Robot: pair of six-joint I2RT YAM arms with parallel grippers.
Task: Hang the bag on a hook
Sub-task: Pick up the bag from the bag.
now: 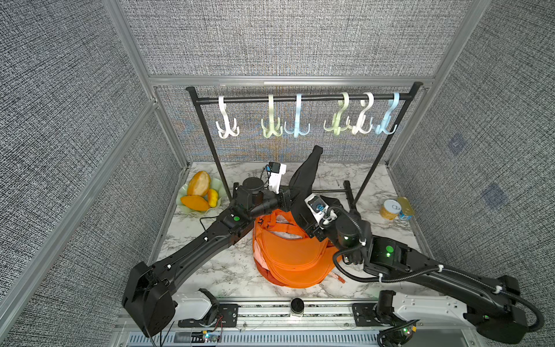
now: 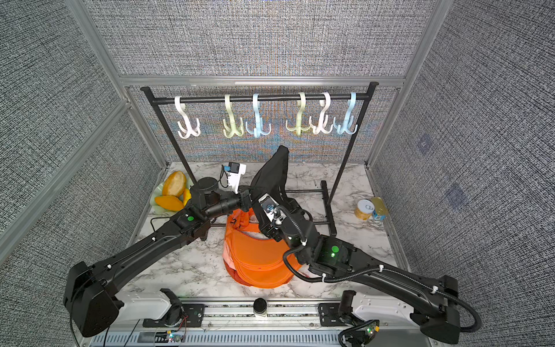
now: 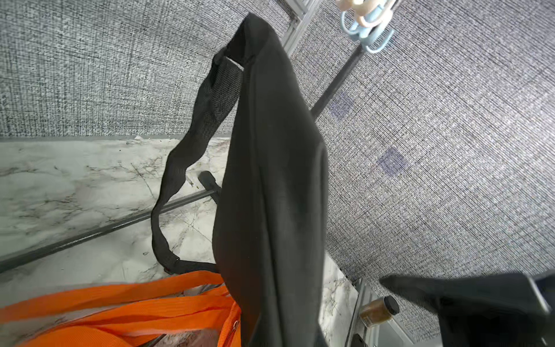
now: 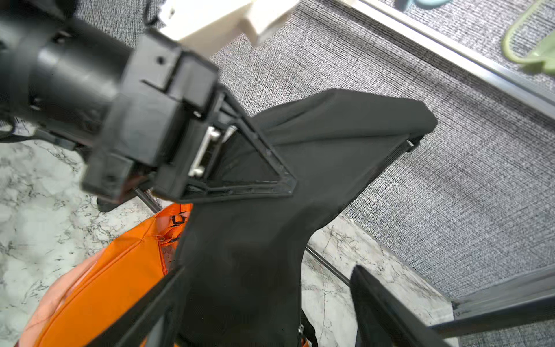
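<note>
Biggest thing in here is the marble table (image 1: pixel 210 270); standing along the back of it is a black clothes rack (image 1: pixel 321 98) with six plastic hooks (image 1: pixel 297 118) strung on its top rail. In front of the rack, about mid-table, an orange bag (image 1: pixel 294 258) lies slumped with its straps loose on top.

The one being worked is the black bag (image 1: pixel 306 174). It's up off the table, standing tall between the two arms. Its top end reaches toward the rail but stops below the hooks, roughly under the gap between the blue one and the green one to its right (so it's not on any hook). Its lower part comes down over the back of the orange bag; in the left wrist view its mesh strap (image 3: pixel 192 144) droops in a loop down to the marble.

The left gripper (image 4: pixel 279 183) is clamped tight on the black fabric partway up; the right gripper (image 4: pixel 267 269) has its jaws spread wide with the bag running between them, not pinching it as far as I can see.

Small stuff: a plate (image 1: pixel 181 200) of yellowish fruit (image 1: pixel 198 183) sits in the far left corner; two cans (image 1: pixel 390 209) sit right next to each other by the right wall.
</note>
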